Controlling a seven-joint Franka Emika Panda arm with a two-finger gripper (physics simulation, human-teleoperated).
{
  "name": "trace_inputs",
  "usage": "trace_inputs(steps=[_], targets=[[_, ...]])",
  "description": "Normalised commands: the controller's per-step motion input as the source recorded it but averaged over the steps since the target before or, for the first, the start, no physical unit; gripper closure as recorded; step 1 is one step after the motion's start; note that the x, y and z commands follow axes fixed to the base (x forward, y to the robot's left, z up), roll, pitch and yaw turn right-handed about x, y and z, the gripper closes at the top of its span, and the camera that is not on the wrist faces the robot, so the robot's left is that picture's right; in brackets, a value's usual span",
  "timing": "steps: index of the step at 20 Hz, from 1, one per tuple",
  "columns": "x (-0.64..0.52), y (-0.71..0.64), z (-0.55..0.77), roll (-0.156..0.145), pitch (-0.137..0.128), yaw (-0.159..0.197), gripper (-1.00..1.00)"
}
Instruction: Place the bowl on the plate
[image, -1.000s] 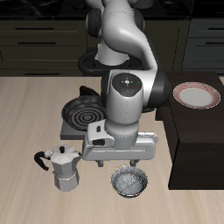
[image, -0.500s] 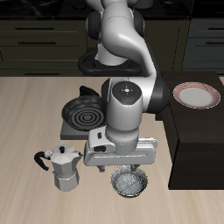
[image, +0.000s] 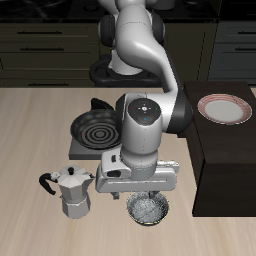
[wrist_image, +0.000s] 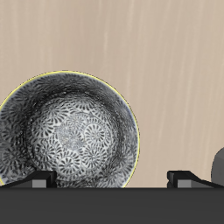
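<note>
End effector (image: 148, 192) poised directly above small silvery-grey speckled bowl (image: 148, 209) nr bench (image: 30, 130) front edge, fingers spread, nothing held; centred w/ rim, apparently for rim grasp. Round white, pink-rimmed plate (image: 224, 109) well apart, farther back on dark raised block.

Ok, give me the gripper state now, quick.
Gripper: open, jaws spread above the bowl, holding nothing.

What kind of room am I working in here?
Most likely a simulated kitchen: a moka pot, a black frying pan on a stove and the bowl share a wooden table, the plate sits on a dark raised block, with dark cabinets behind.
</note>
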Motion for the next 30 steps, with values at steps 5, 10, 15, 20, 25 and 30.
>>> trace_inputs(steps=[5,10,15,20,25,30], targets=[[0.02,-0.06,-0.15,-0.009,0.020,-0.002,-1.00],[0.01,-0.02,-0.21,-0.014,0.023,0.014,-1.00],[-0.01,0.01,-0.16,0.012,0.027,-0.001,-1.00],[-0.01,0.05,-0.18,0.013,0.036,0.007,-1.00],[-0.02,0.03,-0.11,0.029,0.032,-0.009,1.00],[-0.03,0.06,0.14,0.019,-0.019,-0.001,1.00]])
